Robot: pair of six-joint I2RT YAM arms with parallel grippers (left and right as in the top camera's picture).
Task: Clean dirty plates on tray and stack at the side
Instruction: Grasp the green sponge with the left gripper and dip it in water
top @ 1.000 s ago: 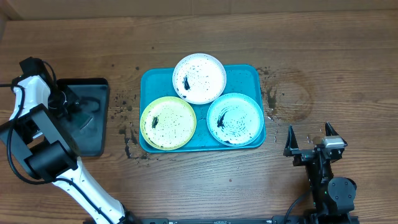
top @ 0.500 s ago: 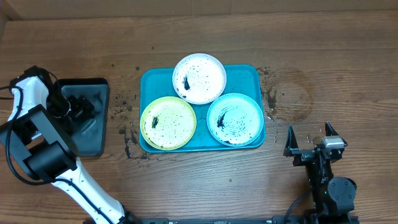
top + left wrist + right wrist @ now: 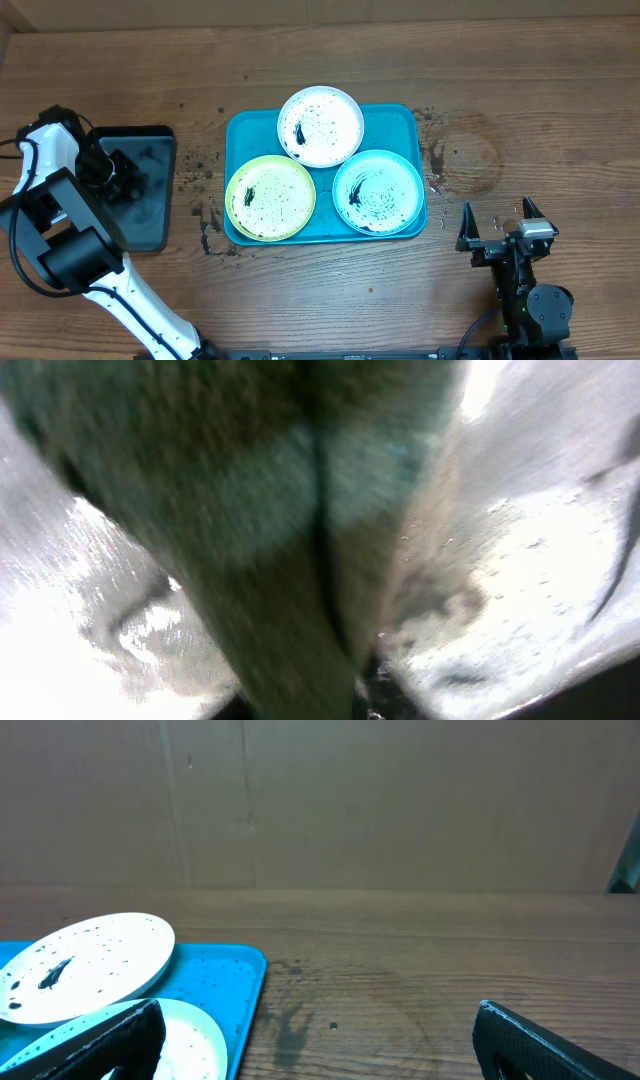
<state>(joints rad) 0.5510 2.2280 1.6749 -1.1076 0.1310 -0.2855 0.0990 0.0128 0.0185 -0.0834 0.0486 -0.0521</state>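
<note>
Three dirty plates (image 3: 320, 125) crowd the tray (image 3: 397, 122) on a grime-flecked wooden table (image 3: 330, 300); right jaws gape wide, left jaws unreadable.

The left arm (image 3: 60, 215) is made of boxy black links and rounded white shells, with a thin black cable (image 3: 10, 140) beside its white top casing. The right arm (image 3: 530, 295) is all black, with a round joint housing, a small pale block (image 3: 537, 229) and two flat, pointed fingers (image 3: 466, 228).
</note>
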